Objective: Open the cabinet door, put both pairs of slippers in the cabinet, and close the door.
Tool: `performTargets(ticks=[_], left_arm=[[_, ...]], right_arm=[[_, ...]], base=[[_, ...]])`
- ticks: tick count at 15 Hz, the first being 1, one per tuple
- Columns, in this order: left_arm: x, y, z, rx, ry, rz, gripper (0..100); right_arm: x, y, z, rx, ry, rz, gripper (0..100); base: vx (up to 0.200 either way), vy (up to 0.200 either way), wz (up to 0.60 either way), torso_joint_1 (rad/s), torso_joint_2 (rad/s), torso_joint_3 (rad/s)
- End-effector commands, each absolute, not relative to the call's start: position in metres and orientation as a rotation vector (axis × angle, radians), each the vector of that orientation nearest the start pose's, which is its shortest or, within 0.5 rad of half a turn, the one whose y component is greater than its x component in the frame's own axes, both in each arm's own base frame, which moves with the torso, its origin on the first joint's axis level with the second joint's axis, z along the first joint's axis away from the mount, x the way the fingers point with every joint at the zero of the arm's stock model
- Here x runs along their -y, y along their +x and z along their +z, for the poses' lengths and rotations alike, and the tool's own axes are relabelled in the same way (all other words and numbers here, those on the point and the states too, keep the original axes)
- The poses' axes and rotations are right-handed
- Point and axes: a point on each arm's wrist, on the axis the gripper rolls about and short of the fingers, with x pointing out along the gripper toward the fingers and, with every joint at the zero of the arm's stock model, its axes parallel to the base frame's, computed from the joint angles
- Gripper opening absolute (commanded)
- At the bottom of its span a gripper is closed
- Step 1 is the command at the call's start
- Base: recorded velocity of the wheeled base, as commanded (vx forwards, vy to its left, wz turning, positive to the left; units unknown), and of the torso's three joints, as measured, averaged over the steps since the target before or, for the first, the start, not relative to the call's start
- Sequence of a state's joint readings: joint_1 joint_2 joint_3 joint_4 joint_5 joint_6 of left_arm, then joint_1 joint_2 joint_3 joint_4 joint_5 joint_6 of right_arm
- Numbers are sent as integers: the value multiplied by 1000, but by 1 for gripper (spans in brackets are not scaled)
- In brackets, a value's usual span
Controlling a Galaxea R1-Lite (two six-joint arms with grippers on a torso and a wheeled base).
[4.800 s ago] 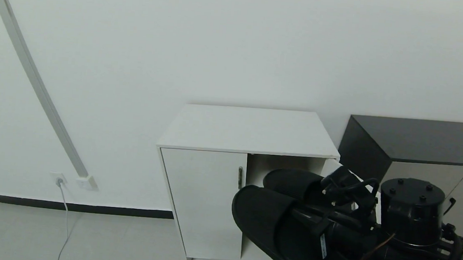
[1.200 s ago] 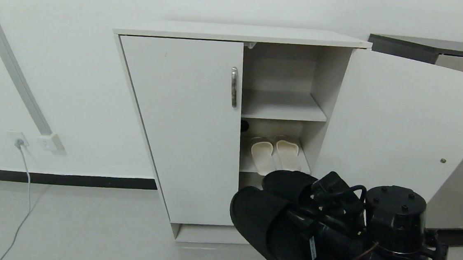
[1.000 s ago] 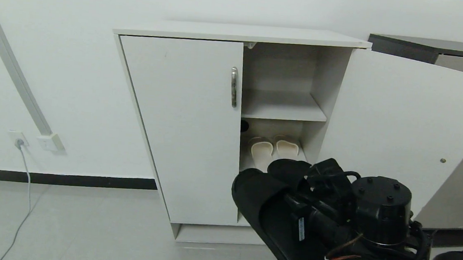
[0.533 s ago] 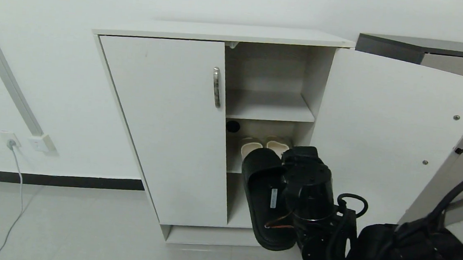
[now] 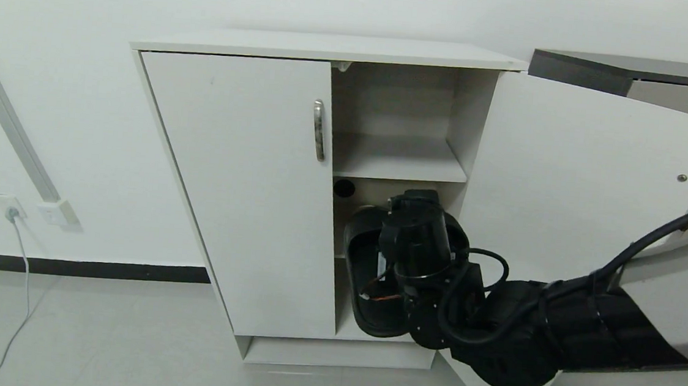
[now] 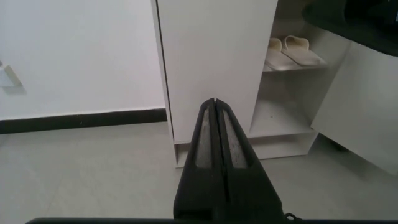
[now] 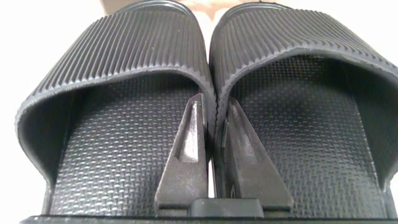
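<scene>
Head view: the white cabinet [image 5: 331, 48] has two doors, the left door [image 5: 233, 196] shut with its one metal handle [image 5: 319, 131] at the inner edge, the right door [image 5: 566, 174] swung wide toward the robot's right. The opening between that handle edge and the cabinet's right side wall is narrow. The two black slippers [image 5: 368, 275] fill most of its width at mid height, the left one's rim just beside the shut door's edge, toes pointing inward and heels hanging in front of the lower compartment. Above them the upper shelf [image 5: 395, 160] is bare. In the right wrist view the right gripper [image 7: 212, 102] has one finger inside each black slipper, pinching their two adjoining side walls together. The left wrist view shows the two pale slippers [image 6: 292, 53] side by side on the middle shelf, with the bottom compartment below. The left gripper [image 6: 215, 106] hangs well back over the floor, fingers pressed together on nothing.
</scene>
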State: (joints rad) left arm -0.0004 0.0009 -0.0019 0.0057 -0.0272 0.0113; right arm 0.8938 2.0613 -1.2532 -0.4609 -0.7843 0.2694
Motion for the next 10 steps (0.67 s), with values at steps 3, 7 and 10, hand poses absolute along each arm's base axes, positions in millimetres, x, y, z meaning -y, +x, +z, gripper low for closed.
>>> performTargets(ticks=[3,7,10], left_arm=[[1,-23,75,-6,11,-28,0],[1,-23,75,-6,11,-28,0],[1,-23,75,-6,11,-28,0]], right_arm=[[-312,281,196,-247,75,55,0],[-311,284,204,-225,79,54,0],[-313,285,209,-213,76,56,0]], base=[[0,0,0,0,0,0],[0,0,0,0,0,0],[0,0,0,0,0,0]])
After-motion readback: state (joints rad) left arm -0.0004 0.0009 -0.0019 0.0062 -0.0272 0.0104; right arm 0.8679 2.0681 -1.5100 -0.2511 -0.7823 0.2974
